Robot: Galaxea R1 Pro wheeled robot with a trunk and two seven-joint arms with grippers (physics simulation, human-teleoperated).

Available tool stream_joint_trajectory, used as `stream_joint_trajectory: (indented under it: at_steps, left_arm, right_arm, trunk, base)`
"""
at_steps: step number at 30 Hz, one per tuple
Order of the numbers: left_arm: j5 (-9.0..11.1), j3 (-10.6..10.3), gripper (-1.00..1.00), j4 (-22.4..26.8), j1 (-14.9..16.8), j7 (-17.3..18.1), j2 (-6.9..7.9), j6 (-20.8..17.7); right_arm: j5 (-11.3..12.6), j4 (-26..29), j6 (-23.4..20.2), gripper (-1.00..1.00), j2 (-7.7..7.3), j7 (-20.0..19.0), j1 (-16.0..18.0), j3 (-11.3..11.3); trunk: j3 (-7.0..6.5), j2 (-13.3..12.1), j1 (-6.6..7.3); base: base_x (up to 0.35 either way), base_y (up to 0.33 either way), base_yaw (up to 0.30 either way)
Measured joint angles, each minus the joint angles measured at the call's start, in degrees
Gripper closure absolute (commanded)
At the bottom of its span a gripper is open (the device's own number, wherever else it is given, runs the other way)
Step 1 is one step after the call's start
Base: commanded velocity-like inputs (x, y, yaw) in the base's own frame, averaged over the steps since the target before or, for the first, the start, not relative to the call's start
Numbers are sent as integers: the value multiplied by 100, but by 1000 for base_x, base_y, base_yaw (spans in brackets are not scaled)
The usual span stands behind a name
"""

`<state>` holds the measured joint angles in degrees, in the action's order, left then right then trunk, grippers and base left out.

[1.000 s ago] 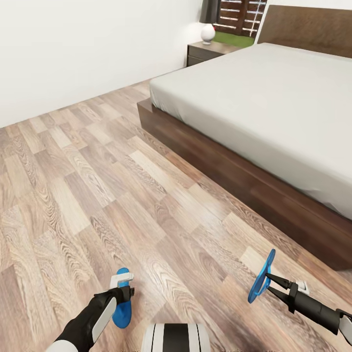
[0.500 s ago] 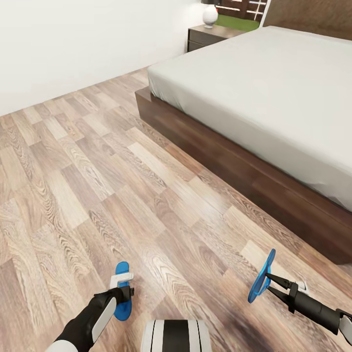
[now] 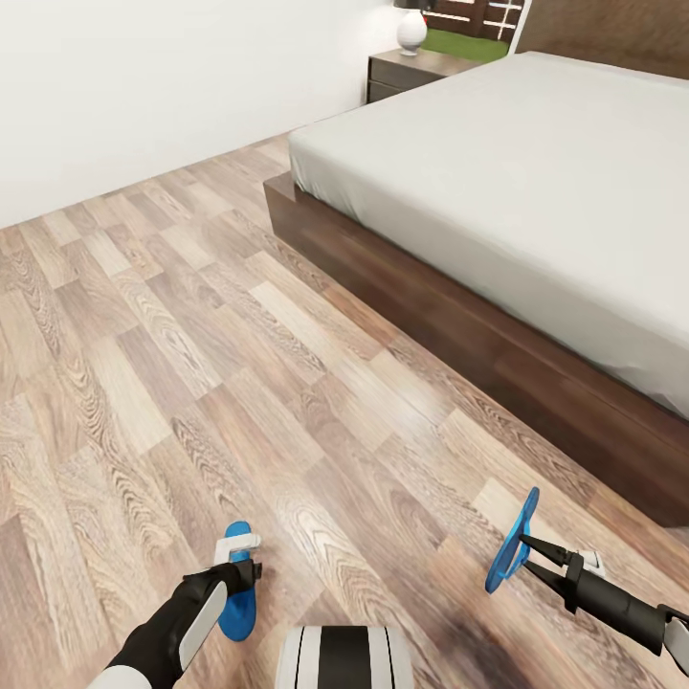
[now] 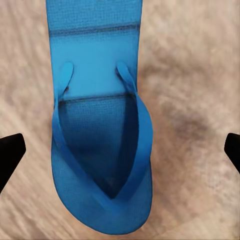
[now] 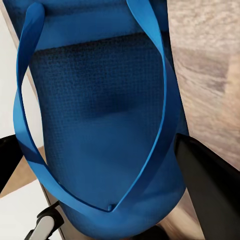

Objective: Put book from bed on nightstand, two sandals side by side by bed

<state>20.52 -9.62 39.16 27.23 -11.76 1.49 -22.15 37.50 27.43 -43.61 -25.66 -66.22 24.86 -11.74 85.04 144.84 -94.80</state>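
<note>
The robot stands on the brown wood-plank floor [image 3: 191,316] facing the long side of the large low bed with its pale grey mattress and dark wooden frame [image 3: 536,191], carrying one flat bright blue sandal on the right arm. This looks like the step of placing the pair by the bed, with only the right-hand sandal held now.

The right end effector [image 3: 524,555] holds the right-hand blue sandal [image 3: 510,541] on edge, lifted clear of the floor near the frame's lower edge. In the right wrist view its dark fingers [image 5: 210,185] sit either side of the sole [image 5: 105,130], apparently clamped on it.

The left end effector [image 3: 239,571] is over the left-hand blue sandal [image 3: 239,593], which lies flat, sole down; whether it rests on the floor or hangs just above it I cannot tell. The left wrist view shows that sandal [image 4: 100,125] with the fingertips [image 4: 10,152] spread wide at both sides, apart from it, so this end effector looks open and holds nothing.

The two sandals are well apart. The dark brown nightstand [image 3: 411,72] stands by the bed's far corner, with a white round lamp [image 3: 411,31] on it.
</note>
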Motion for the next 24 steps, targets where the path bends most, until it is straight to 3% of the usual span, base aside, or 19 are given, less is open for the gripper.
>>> stream_joint_trajectory:
  at_steps: [14,21,24]
  left_arm:
    - [3,0,-100,2,0,0,0,0]
    - [1,0,-100,2,0,0,0,0]
    - [1,0,-100,2,0,0,0,0]
  right_arm:
    - [0,0,1,100,0,-1,0,0]
    - [-5,-1,5,100,0,0,0,2]
    - [1,0,2,100,0,-1,0,0]
  trunk:
    - [0,0,0]
    - [154,9,-19]
    - [155,9,-18]
  base:
    - [48,9,0]
    - [0,0,0]
    - [0,0,0]
